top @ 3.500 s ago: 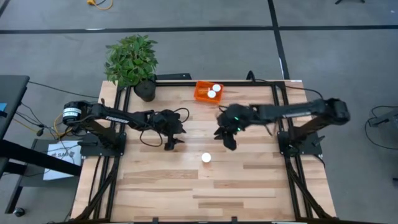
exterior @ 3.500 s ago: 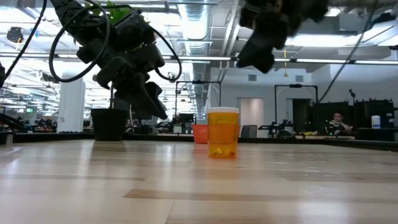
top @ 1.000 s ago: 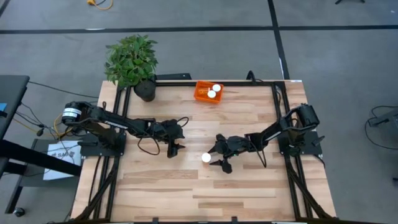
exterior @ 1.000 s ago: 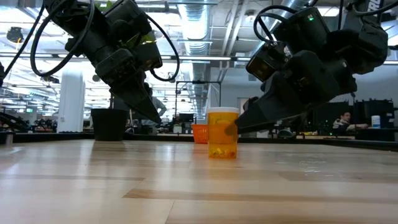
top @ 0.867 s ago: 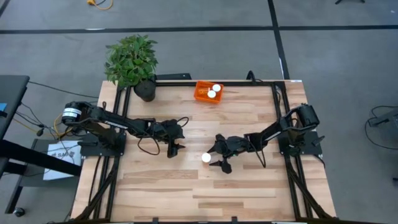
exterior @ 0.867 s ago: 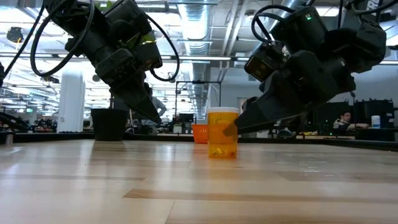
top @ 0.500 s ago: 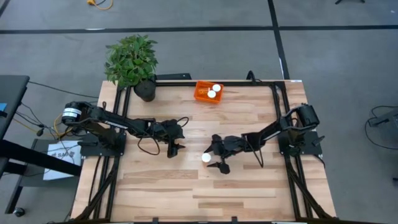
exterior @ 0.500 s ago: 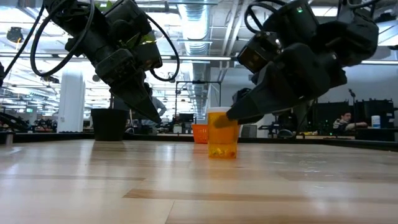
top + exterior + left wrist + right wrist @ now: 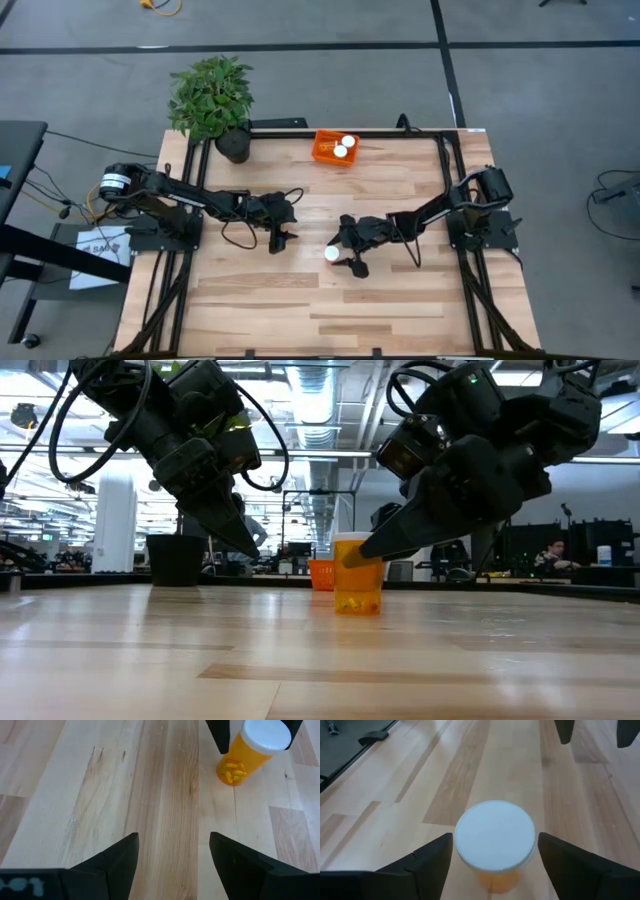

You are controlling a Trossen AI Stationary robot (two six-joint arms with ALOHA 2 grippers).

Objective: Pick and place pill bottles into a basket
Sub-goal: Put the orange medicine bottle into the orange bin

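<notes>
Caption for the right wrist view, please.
Open right gripper straddling the white-capped pill bottle standing on the wooden table.

Amber bottle (image 9: 331, 254) showing only its white cap from above; basket (image 9: 321, 574) mostly hidden behind it.

Two dark, jointed arms (image 9: 190, 193) trail looped black cables (image 9: 120, 420) (one bears a green light (image 9: 464, 377)).
</notes>
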